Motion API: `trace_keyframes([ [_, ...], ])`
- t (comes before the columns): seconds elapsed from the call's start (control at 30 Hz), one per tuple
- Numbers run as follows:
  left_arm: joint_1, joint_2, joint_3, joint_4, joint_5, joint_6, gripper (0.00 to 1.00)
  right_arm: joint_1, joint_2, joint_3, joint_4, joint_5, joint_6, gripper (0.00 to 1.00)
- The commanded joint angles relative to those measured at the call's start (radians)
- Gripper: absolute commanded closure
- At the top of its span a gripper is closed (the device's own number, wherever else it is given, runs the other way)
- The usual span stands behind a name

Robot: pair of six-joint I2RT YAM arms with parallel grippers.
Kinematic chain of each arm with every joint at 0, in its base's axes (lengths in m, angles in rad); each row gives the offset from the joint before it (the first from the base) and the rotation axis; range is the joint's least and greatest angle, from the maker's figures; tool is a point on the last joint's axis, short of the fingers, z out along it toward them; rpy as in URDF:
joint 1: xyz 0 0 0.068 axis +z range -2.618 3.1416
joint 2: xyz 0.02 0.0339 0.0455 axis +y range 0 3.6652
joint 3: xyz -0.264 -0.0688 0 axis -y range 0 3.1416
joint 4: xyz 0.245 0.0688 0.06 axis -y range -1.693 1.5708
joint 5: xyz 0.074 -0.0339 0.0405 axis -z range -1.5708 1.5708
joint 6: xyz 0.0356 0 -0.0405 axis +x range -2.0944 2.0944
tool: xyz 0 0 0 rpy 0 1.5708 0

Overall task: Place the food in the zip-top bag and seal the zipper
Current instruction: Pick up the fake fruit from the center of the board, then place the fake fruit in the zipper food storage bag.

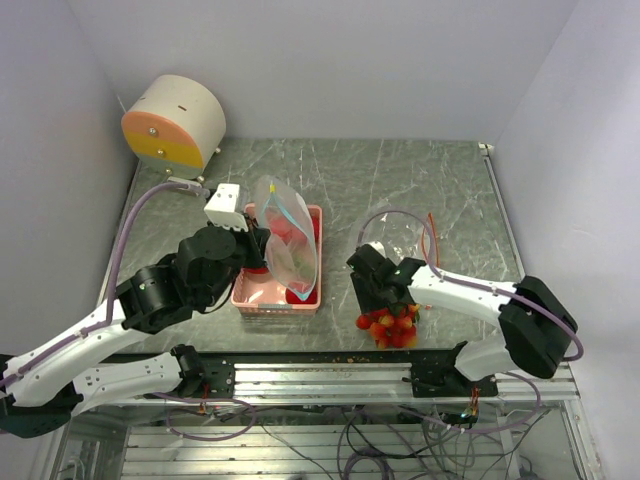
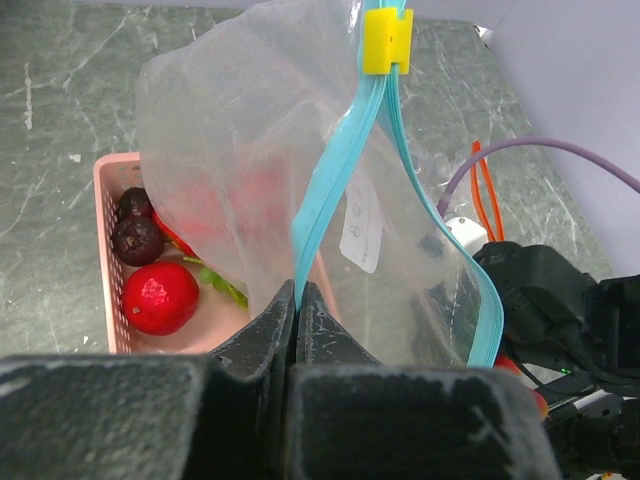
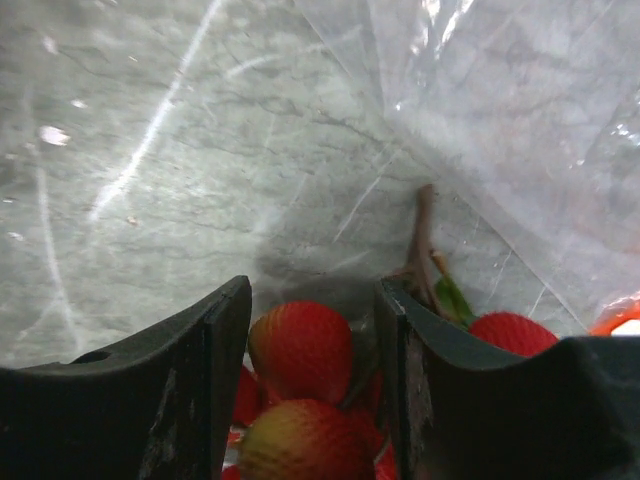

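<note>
The zip-top bag (image 2: 230,150) covers most of the pink tray (image 2: 105,250) in the left wrist view. Red shapes (image 2: 250,200) inside the tray show through the film only as a blur, too vague to name. The bag's lower end disappears behind the left gripper (image 2: 297,300). Right of the tray, the tomato cluster (image 3: 300,350) is half hidden by the right gripper (image 3: 312,292) and its fingers (image 3: 200,390).

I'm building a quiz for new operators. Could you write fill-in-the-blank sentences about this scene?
1. The left hand is shut on the ___.
2. The bag has a ___ slider.
3. The right hand, open, straddles the ___ tomatoes.
4. The tray under the bag is ___.

Missing words: bag, yellow, red, pink.
</note>
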Motion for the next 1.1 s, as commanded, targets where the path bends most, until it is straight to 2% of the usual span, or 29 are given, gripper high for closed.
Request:
trace_keyframes([
  [0.0, 0.001, 0.005, -0.003, -0.005, -0.021, 0.005, 0.93, -0.004, 0.050, -0.037, 0.026, 0.012, 0.024, 0.47],
  [0.1, 0.001, 0.002, -0.010, -0.003, -0.023, -0.001, 0.93, -0.003, 0.055, -0.049, 0.041, 0.010, 0.025, 0.51],
  [0.23, 0.002, -0.005, -0.013, -0.006, -0.029, -0.006, 0.93, -0.003, 0.019, -0.033, 0.019, 0.055, 0.025, 0.80],
  [0.3, 0.001, -0.008, -0.012, -0.009, -0.033, -0.008, 0.93, -0.004, -0.017, -0.008, -0.005, 0.073, 0.020, 0.98],
  [0.47, 0.001, -0.016, -0.017, -0.010, -0.044, -0.011, 0.93, -0.003, -0.135, 0.078, -0.025, 0.064, -0.010, 1.00],
  [0.73, 0.002, -0.016, -0.020, -0.018, -0.049, -0.015, 0.93, -0.004, -0.344, 0.158, 0.074, 0.006, -0.074, 1.00],
  [0.83, 0.001, -0.018, -0.023, -0.019, -0.043, -0.018, 0.93, -0.003, -0.365, 0.141, 0.106, 0.011, -0.100, 1.00],
  [1.07, 0.001, -0.030, -0.056, 0.005, -0.037, -0.024, 0.93, -0.003, -0.364, -0.073, 0.245, -0.007, -0.051, 1.00],
])
